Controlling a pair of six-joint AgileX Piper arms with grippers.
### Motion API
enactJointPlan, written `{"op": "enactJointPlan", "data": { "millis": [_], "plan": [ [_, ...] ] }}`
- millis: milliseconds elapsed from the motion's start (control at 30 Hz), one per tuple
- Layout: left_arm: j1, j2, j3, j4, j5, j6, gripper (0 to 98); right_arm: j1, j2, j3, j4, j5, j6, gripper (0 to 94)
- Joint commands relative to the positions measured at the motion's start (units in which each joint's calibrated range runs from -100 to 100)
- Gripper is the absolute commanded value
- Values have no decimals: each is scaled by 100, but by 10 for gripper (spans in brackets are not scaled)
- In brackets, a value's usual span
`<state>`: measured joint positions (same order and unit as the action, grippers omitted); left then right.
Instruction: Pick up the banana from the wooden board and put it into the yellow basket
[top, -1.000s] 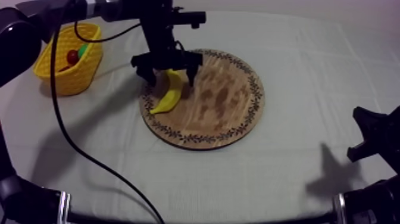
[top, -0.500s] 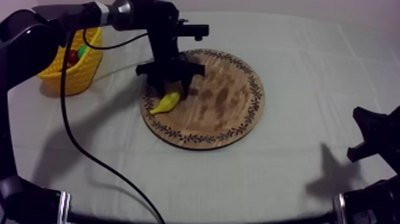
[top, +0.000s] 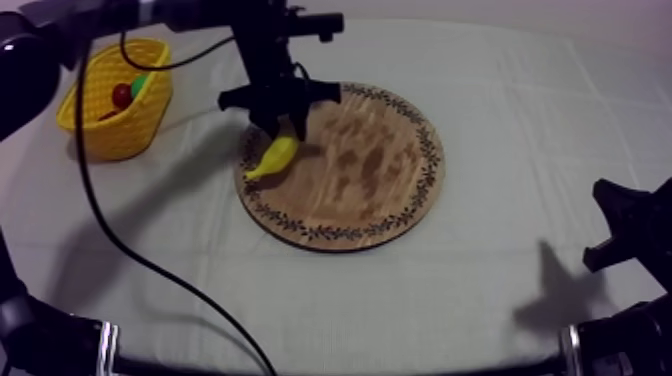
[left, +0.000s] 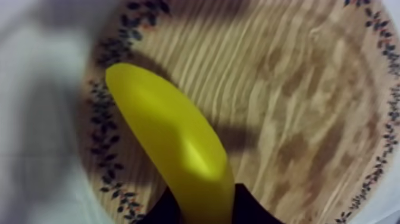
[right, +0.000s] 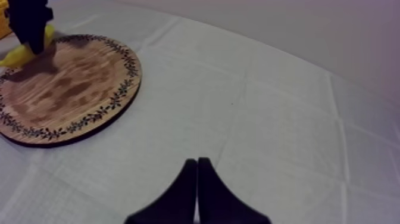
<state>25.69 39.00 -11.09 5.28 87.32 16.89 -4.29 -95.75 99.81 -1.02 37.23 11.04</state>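
Since a second ago, our left gripper (top: 283, 128) has gone from straddling the banana (top: 272, 158) with its jaws apart to clamping its upper end. The banana now hangs at a slant, its free tip pointing toward the board's near-left rim. In the left wrist view the yellow fruit runs away from between the two black fingers (left: 249, 211), and a shadow falls beside it on the wood, so we judge it just lifted (we cannot tell whether the low tip has fully cleared).

Under it lies the round wooden board (top: 370, 170) with its leafy rim. The yellow basket (top: 120, 135) stands well apart from the board at the table's far left and already holds a small red fruit (top: 122, 95) with something green beside it.

Our right gripper (right: 197, 179) rests low at the right, its fingers pressed together into a wedge on nothing.

To do this step well, we should raise the banana straight up until its drooping tip clears the rim. The grip is near one end, so the long free part may swing or slip. A slow carry leftward is wise, high enough to pass over the basket's wall before letting go.
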Motion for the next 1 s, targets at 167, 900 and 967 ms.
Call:
{"op": "enactJointPlan", "data": {
  "millis": [167,900,967],
  "plan": [
    [-192,-1784,584,-186,131,9,144,0,0,-3,1,2,2,3],
    [-2017,-2656,147,-1108,875,-1260,145,0,0,-3,1,2,1,3],
    [-2174,-2488,39,-1141,877,-1374,142,0,0,-3,1,2,2,3]
  ]
}}
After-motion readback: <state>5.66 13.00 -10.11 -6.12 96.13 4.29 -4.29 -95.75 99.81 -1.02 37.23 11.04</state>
